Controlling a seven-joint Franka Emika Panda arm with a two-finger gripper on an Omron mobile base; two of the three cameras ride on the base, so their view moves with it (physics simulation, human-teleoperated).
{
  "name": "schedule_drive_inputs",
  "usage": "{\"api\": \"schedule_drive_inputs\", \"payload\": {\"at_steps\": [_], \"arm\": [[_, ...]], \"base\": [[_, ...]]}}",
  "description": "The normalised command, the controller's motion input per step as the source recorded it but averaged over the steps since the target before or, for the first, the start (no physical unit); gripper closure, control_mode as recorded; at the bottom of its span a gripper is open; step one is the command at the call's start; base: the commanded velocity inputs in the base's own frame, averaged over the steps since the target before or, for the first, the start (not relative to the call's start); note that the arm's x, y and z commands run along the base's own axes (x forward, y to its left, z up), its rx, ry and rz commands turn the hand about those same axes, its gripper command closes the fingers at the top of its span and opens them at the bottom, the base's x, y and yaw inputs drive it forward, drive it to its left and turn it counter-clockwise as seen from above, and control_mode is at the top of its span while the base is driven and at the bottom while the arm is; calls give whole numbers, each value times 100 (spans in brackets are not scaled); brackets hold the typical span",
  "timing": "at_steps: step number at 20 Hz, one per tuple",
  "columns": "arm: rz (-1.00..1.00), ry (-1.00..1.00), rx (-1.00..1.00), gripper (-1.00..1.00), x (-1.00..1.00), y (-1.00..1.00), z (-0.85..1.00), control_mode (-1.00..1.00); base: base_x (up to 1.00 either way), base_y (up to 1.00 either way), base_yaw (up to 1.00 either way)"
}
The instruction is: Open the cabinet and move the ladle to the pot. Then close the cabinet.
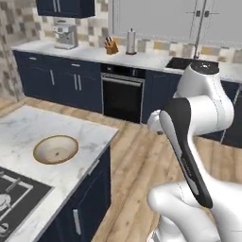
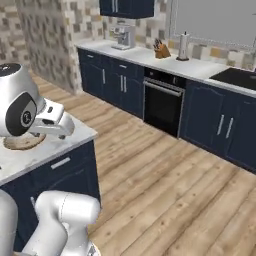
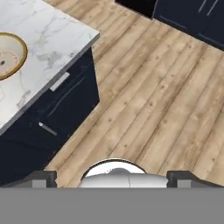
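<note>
Wall cabinet [image 1: 66,7] cropped, apparently closed; end effector [image 3: 112,180] spread.

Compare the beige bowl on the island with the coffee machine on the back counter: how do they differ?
The bowl is low, round, shallow and beige with a brown rim; the coffee machine is tall, boxy and silver-white. The bowl sits on the near marble island, close to the robot; the coffee machine stands far off on the wall counter, under a navy wall cabinet. Both rest upright on pale marble-look tops.
</note>
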Motion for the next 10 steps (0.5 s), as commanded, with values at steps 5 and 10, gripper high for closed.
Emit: {"api": "schedule_drive_inputs", "payload": {"at_steps": [5, 10], "arm": [[0, 0, 0, -100, 0, 0, 0, 100], [0, 0, 0, -100, 0, 0, 0, 100]], "base": [[0, 0, -100], [0, 0, -100]]}}
